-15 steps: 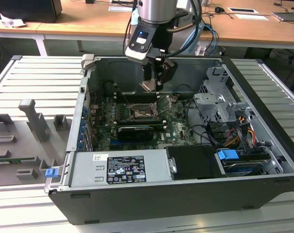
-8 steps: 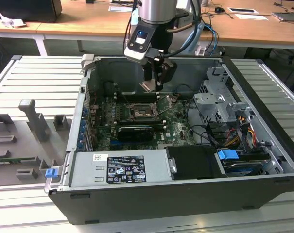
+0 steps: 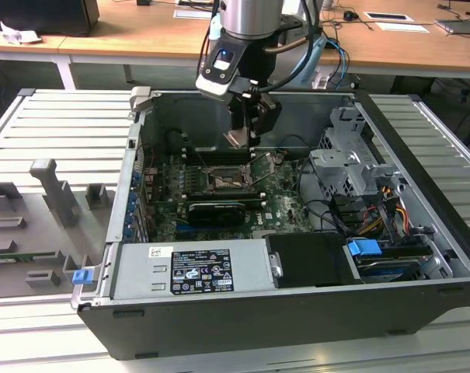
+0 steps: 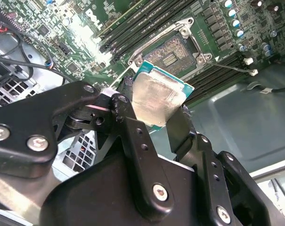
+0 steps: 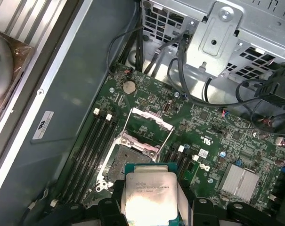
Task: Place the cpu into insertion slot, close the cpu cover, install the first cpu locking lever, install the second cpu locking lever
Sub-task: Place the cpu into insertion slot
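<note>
Grey slatted table (image 3: 56, 124) holds an open PC case (image 3: 297, 330), & at its far side the gripper (image 4: 154, 106) jaws pinch the cpu (image 5: 149, 197) just above the insertion slot (image 5: 125, 162), w/ the cpu cover (image 5: 152, 118) up, so none of the 4 steps is done yet.

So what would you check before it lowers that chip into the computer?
1. Chip gripped by the jaws: ok, the chip sits clamped between them.
2. Socket empty: ok, the socket shows bare contacts.
3. Cover open: ok, the cover stands swung up.
4. Chip squarely above the socket: cannot tell.
5. Chip seated: not ok, it hangs above the board.
</note>
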`<state>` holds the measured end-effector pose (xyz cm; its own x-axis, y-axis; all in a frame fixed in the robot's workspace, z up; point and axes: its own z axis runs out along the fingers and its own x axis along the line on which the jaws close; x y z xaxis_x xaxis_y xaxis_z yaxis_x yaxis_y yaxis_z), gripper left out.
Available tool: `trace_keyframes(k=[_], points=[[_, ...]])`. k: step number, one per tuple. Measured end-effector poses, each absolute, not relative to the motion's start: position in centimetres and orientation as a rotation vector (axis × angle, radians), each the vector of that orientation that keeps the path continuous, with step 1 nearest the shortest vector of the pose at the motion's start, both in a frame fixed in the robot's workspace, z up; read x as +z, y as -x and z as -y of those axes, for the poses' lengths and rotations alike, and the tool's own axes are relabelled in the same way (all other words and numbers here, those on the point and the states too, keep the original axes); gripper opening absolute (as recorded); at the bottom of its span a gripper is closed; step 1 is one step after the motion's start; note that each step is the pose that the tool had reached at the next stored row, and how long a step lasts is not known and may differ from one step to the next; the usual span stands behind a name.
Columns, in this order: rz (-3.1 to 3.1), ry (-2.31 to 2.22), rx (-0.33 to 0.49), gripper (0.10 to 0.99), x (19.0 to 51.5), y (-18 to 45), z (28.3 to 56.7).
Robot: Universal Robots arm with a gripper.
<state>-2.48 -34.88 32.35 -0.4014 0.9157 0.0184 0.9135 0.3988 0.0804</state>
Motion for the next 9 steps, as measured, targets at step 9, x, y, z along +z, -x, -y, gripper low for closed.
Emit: trace_keyframes(k=[9], points=[[-2.513, -1.827, 0.118, 0.529, 32.2, 2.48, 34.88]])
